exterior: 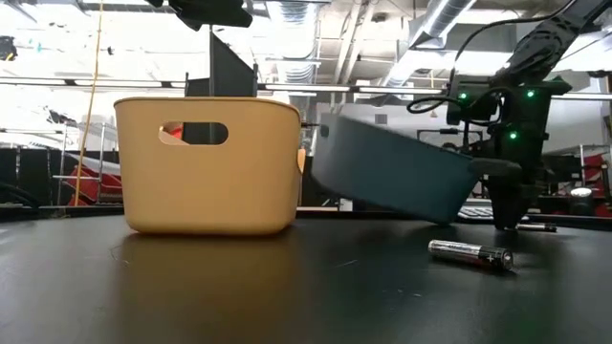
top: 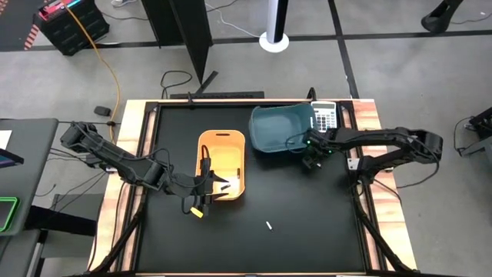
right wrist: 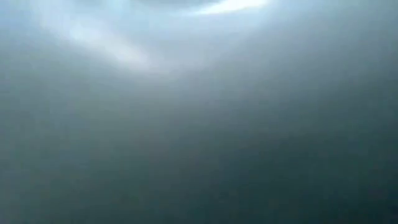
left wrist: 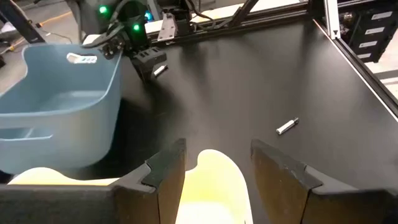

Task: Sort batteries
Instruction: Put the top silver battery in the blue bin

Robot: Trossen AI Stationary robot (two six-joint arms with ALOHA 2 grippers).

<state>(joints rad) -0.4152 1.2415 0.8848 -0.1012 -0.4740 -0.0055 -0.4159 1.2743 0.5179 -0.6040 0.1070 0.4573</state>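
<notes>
The left gripper [top: 217, 183] hovers over the front rim of the yellow bin [top: 223, 146], its fingers [left wrist: 163, 169] spread apart and holding nothing. The right gripper [top: 311, 159] sits low on the black table [top: 307, 231] beside the tilted blue bin [top: 280, 127]; whether it is clenched or released cannot be told. One pale battery [top: 270, 225] lies alone on the table, well apart from both bins. A calculator [top: 326, 117] rests just beyond the blue bin.

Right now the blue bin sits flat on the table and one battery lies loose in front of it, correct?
Not flat: the low view shows the blue bin tilted, one side lifted off the table. One battery does lie loose in front of it.
</notes>
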